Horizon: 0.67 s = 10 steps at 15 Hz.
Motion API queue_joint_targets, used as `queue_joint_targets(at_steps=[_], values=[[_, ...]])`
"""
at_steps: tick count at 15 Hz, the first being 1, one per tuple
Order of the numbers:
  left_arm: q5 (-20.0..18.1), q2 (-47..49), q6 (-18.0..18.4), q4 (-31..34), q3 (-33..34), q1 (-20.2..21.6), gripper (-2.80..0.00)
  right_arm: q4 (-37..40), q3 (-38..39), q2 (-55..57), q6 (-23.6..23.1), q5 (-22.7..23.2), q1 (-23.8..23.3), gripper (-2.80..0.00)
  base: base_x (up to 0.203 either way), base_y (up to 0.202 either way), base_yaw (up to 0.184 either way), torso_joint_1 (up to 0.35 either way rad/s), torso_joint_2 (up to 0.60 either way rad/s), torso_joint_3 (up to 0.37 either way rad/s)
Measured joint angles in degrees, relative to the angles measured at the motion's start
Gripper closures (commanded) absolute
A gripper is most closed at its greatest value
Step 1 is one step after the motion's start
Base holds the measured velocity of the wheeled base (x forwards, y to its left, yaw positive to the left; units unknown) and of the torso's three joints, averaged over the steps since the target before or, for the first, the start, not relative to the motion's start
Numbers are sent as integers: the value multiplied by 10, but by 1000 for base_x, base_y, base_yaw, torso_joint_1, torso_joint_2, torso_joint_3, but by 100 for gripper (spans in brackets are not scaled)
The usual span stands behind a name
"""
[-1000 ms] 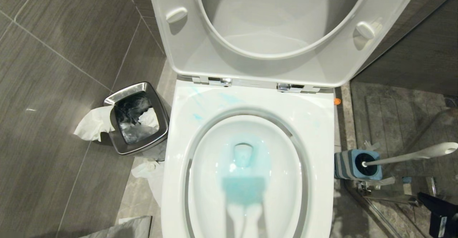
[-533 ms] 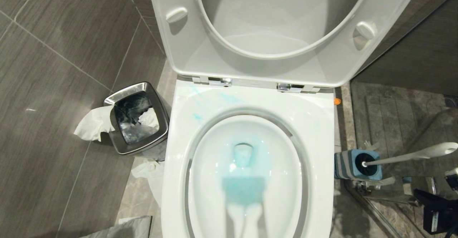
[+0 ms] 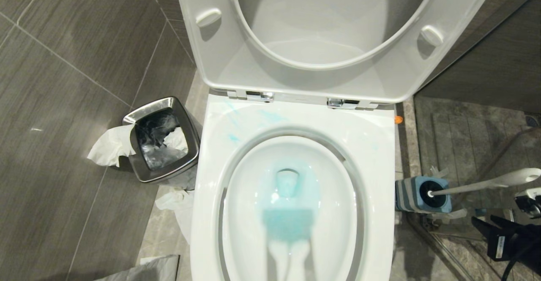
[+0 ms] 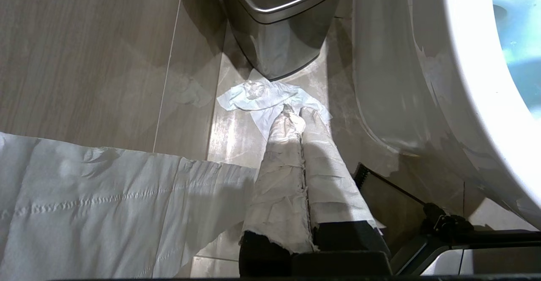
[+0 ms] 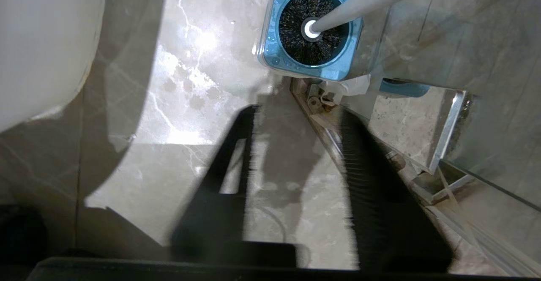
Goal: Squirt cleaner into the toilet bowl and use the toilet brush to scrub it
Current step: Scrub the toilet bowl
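While the brush (image 3: 477,186) sits in its holder (image 3: 412,194), your right gripper (image 5: 296,116) hovers nearby, fingers parted, empty.

Tiled floor (image 3: 63,82) (bin (image 3: 162,139), tissues (image 3: 107,145))

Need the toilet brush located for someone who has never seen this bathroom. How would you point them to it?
Start at the white toilet bowl and look to the floor on the robot's right, by the glass partition. A square blue-and-grey striped holder stands there, and the toilet brush sits in it: black bristles in the cup, long white handle leaning away from the toilet.
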Motion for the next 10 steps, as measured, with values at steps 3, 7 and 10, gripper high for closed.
queue_joint_targets(at_steps=[3, 7, 10], values=[[0, 0, 0, 0, 0, 0, 0, -13, -13, 16, 19, -1, 0, -280, 0, 0, 0, 0, 0, 0], [0, 0, 0, 0, 0, 0, 0, -19, -64, 42, 48, -32, 0, -280, 0, 0, 0, 0, 0, 0], [0, 0, 0, 0, 0, 0, 0, -23, -93, 67, 80, -51, 0, -280, 0, 0, 0, 0, 0, 0]])
